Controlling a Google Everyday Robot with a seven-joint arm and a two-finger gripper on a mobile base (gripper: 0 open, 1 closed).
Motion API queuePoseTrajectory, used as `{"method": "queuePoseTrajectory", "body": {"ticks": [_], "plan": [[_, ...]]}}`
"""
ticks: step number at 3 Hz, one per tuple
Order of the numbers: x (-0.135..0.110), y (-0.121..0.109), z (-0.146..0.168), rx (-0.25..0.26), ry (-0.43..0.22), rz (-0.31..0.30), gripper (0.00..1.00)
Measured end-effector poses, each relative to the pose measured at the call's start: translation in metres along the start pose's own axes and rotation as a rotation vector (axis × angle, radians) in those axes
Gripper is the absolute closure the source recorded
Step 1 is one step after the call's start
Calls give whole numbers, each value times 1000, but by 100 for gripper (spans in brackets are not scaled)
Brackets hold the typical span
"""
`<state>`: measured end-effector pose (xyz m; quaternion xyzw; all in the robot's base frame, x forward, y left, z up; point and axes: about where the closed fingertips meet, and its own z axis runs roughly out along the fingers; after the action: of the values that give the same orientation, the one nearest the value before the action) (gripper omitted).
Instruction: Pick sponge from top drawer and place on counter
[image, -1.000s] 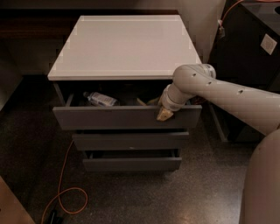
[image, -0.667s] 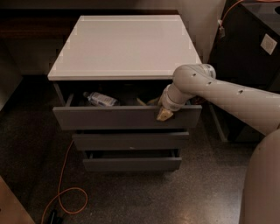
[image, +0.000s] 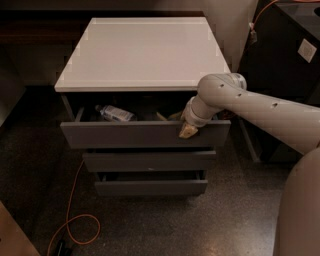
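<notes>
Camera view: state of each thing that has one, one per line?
top drawer: pulled open.
two lower drawers: out far less than the top one; cannot tell if fully shut.
bottle: lying on its side in the top drawer, left part.
sponge: not clearly visible.
counter: no sponge on it.
gripper: down at the right end of the top drawer's front.
</notes>
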<state>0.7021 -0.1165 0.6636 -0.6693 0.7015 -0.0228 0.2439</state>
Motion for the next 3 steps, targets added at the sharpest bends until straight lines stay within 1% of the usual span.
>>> {"method": "queuePoseTrajectory", "body": {"ticks": [1, 2, 3], "plan": [[0, 0, 0, 0, 0, 0, 96], [0, 0, 0, 0, 0, 0, 100], [0, 0, 0, 0, 0, 0, 100]]}}
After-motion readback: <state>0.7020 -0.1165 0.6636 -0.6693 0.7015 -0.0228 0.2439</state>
